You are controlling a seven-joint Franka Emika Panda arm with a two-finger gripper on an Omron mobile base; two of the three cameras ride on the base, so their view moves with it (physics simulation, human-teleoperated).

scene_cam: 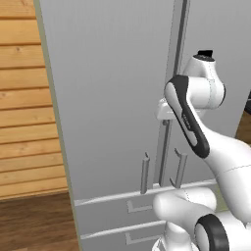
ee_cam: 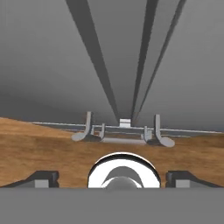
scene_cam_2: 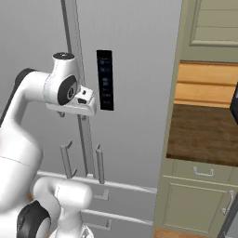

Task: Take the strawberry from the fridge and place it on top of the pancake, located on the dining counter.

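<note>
gripper (ee_cam: pixel 112 178) fingers spread wide, holding nothing, close to the fridge (scene_cam: pixel 108 98). both fridge doors closed; bar handles (scene_cam_2: pixel 98 163) flank the centre seam.

Shut fridge doors bar the way

The fridge (scene_cam: pixel 108 98) is seen with both doors closed, so its inside is blocked. The slim bar handles (scene_cam_2: pixel 82 121) flank the centre seam, with open air in front of them. The gripper (ee_cam: pixel 112 177), jaws spread wide, is held close before the doors, looking down along them.
</note>
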